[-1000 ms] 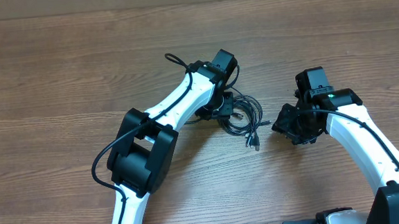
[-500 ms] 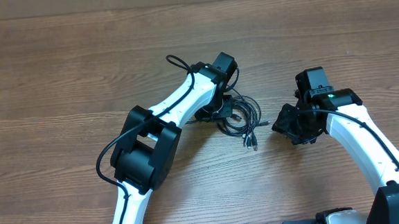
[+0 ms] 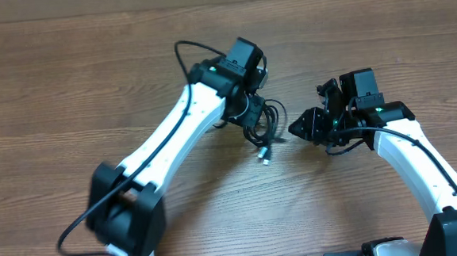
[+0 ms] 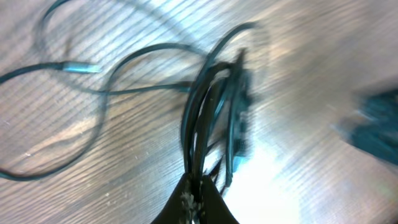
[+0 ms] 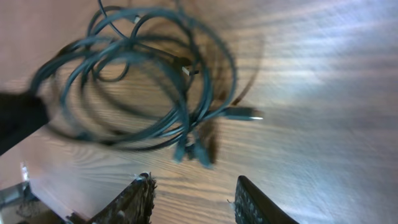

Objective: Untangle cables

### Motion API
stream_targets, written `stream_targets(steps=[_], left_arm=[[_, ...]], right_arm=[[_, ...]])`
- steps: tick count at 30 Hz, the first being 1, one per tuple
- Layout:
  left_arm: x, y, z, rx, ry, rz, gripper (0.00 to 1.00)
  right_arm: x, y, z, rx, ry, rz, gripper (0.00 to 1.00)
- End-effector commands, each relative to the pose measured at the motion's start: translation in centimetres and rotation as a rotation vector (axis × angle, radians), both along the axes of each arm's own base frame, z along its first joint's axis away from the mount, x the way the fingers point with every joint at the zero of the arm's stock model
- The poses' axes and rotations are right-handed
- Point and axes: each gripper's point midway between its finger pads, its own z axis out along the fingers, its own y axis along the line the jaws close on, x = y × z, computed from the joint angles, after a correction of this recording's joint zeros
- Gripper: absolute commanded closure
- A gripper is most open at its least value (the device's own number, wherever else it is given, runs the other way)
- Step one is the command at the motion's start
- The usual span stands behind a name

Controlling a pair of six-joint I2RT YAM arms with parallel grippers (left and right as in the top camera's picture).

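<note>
The cables (image 3: 266,124) are thin black cords in a loose bundle, with a silvery plug tip (image 3: 264,157) trailing below. My left gripper (image 3: 250,115) is shut on several strands; the left wrist view shows the fingertips pinching the cables (image 4: 205,112) at the gripper (image 4: 199,194), and another plug tip (image 4: 78,67) lies on the wood. My right gripper (image 3: 298,128) sits just right of the bundle, open and holding nothing. In the right wrist view the looped cables (image 5: 137,81) lie ahead of the open gripper (image 5: 193,196), its fingers (image 5: 252,202) apart from them.
The wooden table (image 3: 68,98) stretches wide to the left and behind. The left arm's own thicker black wire (image 3: 184,51) arcs above its wrist. The left gripper's dark body (image 5: 18,118) shows at the left edge of the right wrist view.
The left gripper shut on the cable bundle and drew it up. The right gripper moved left, closer to the bundle, still open.
</note>
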Motion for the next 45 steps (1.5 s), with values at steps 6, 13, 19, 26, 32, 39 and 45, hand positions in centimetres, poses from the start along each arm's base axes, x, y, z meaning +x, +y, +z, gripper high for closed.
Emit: stream_targets(steps=[6,13,19,26,32,39,45], left_arm=[[-3.5,-1.7,7.1,-0.191,-0.088,-0.308,0.96],[-4.9,-2.3,10.0,-0.277,-0.128,-0.372,0.96],[-4.5,-1.1,11.2,-0.242,-0.192,-0.352,0.96],[-2.1,1.7,10.8,-0.19,-0.206,-0.233,0.96],[-2.2,1.3,10.4,-0.214,-0.178,-0.242,0.89],[-2.4,1.3,10.3,-0.215,-0.172,-0.243,0.89],[-2.5,1.3,10.3,-0.213,-0.167,-0.243,0.89]], right_arm=[[0.4,3.4,2.8,0.17,-0.094,0.121,0.59],[0.2,4.9,2.6,0.136,-0.124,0.167,0.59],[0.8,3.4,1.0,-0.009,-0.12,0.102,0.96],[-0.3,4.7,1.7,0.086,-0.08,0.137,0.96],[-1.1,7.1,4.1,0.261,-0.116,0.25,0.96],[-1.1,8.0,5.5,0.336,-0.15,0.29,0.96],[-1.4,8.6,6.4,0.393,-0.166,0.324,0.96]])
